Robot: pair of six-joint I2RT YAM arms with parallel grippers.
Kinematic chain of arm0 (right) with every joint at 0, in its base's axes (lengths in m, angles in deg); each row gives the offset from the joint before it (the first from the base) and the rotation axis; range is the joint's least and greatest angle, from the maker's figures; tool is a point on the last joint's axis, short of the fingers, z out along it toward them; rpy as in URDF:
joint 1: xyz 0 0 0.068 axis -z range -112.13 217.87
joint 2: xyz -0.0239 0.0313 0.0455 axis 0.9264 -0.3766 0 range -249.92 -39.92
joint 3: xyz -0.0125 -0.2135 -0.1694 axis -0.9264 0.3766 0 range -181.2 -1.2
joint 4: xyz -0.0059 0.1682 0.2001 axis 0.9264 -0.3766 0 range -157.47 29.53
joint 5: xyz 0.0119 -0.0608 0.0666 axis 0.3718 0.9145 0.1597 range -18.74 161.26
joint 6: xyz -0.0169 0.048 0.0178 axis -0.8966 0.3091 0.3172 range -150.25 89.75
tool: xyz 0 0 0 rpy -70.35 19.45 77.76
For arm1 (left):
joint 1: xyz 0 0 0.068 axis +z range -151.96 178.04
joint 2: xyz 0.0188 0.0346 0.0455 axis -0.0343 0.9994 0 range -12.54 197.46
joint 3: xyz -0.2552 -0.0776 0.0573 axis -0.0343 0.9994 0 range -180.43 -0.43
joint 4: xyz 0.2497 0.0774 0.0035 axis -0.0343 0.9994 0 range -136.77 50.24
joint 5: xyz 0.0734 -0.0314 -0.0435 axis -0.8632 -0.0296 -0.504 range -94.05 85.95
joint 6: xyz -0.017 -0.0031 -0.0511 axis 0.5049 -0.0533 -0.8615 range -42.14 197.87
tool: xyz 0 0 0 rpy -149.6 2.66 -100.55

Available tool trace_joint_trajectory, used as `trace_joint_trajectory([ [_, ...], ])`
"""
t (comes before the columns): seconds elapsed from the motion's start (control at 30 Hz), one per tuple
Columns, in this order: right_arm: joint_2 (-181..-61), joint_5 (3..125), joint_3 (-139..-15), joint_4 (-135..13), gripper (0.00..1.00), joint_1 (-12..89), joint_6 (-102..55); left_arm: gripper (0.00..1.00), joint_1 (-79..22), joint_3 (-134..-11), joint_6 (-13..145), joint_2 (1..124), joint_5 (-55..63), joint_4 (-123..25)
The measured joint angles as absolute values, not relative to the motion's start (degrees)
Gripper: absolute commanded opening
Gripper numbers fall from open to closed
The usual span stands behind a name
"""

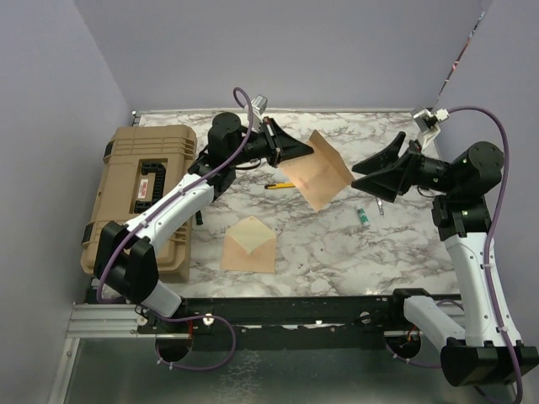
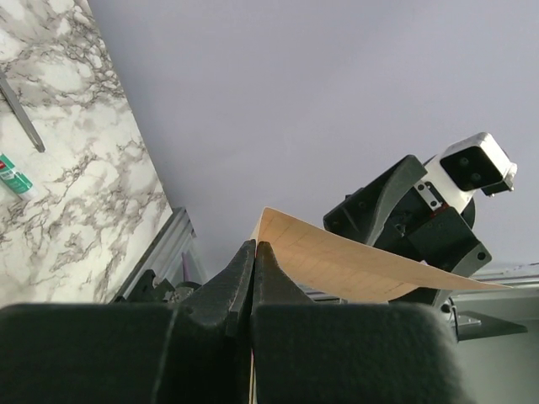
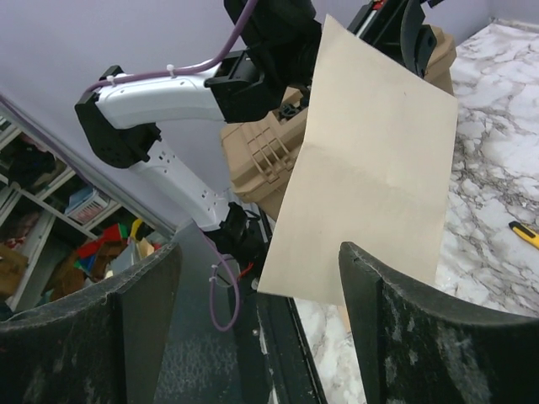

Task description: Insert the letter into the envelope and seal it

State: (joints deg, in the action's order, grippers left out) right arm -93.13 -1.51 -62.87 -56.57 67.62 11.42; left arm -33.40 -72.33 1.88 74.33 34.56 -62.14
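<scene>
The letter, a plain peach-tan sheet, hangs in the air above the middle of the table. My left gripper is shut on its left edge; in the left wrist view the fingertips pinch the sheet, which curves away from them. My right gripper stands open just right of the sheet. In the right wrist view its jaws are wide apart and the letter hangs just beyond them, not pinched. The envelope lies flat on the table below, with its flap open.
A tan hard case stands on the table's left side. A yellow utility knife lies under the letter. A small green-and-white tube and a thin metal tool lie below my right gripper.
</scene>
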Motion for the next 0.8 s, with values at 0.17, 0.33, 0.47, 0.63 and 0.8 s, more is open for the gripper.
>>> trace_joint_trajectory([
  [0.17,-93.17,1.53,-62.98,-56.68,0.8,67.62,13.37,0.0,-33.25,-73.64,2.78,75.49,36.46,-62.12],
  [0.33,-93.66,6.18,-62.96,-53.22,0.79,67.62,20.78,0.0,-33.14,-74.87,4.37,75.67,38.1,-62.16],
  [0.47,-93.68,11.58,-62.96,-54.41,0.81,67.62,23.25,0.0,-33.14,-75.11,5.14,75.67,39.09,-62.56],
  [0.63,-95.54,15.01,-61.91,-59.37,0.83,67.62,19.4,0.0,-33.14,-75.11,5.64,75.67,40.48,-62.97],
  [0.8,-97.59,10.18,-56.01,-56.53,0.83,67.62,18.7,0.0,-33.14,-75.11,4.94,75.62,42.04,-63.93],
])
